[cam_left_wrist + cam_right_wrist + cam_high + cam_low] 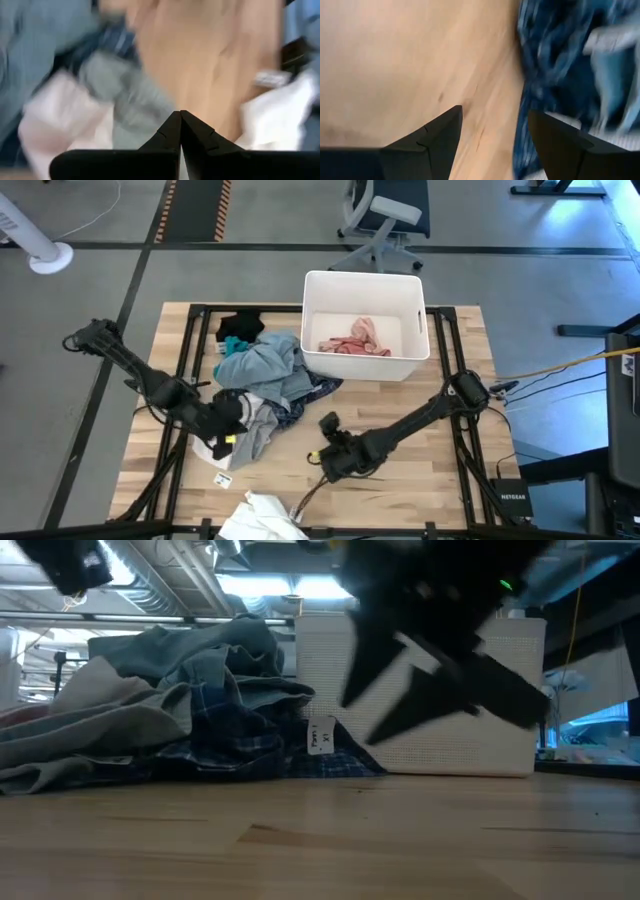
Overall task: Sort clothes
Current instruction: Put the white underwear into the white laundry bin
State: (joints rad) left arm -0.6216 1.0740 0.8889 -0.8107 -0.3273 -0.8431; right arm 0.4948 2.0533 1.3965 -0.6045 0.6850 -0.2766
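Observation:
A pile of clothes lies at the table's left middle: light blue-grey (265,365) on top, dark blue plaid (312,390) at its right edge, white (212,446) at its near edge, and black (240,327) and teal (234,346) at its far edge. A pink garment (355,338) lies in the white bin (412,330). My left gripper (228,428) is over the pile's near edge, shut (180,114), with no cloth showing between its fingers. My right gripper (326,423) is open (495,117) over bare table, beside the plaid garment (555,65).
Another white cloth (262,515) lies at the table's near edge. A small white tag (222,478) lies on the table near it. There is bare wood at the near right (420,470). An office chair (385,220) stands beyond the far edge.

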